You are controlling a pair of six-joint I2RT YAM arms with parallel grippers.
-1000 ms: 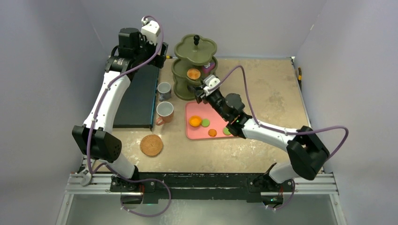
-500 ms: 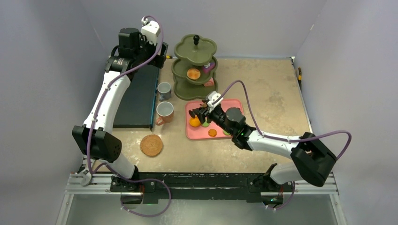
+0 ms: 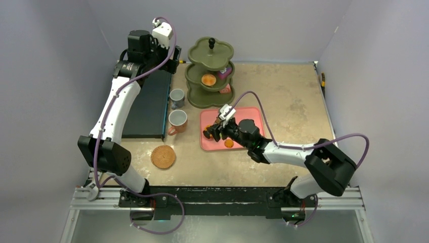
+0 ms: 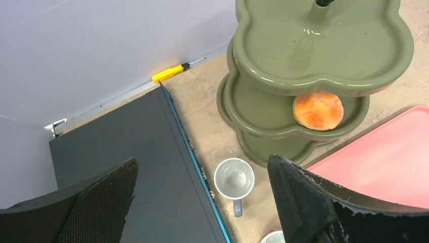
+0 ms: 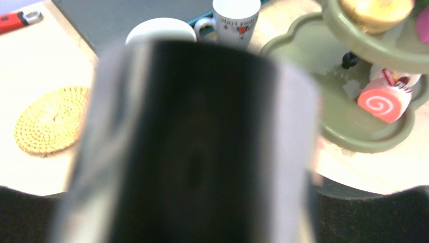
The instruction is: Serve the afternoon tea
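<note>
The left arm stays raised over the dark board [image 3: 146, 109], the left gripper [image 4: 202, 164] spread wide and empty; the green tiered stand [image 3: 210, 61] carries a bun [image 3: 208, 79] and a swirl cake slice [image 5: 384, 104]. The right gripper [image 3: 210, 133], at the stand a second ago, is now low over the pink tray's [image 4: 394, 152] left part, hiding two rounds – whether it grips cannot be told. Between board and tray stand the orange mug [image 3: 177, 120] and the grey mug [image 5: 235, 15], printed "start your" as far as legible – one small orange round [image 3: 228, 143] lies bare on the tray.

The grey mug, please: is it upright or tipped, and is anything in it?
Upright and empty: the grey mug opens upward, its inside bare.
</note>
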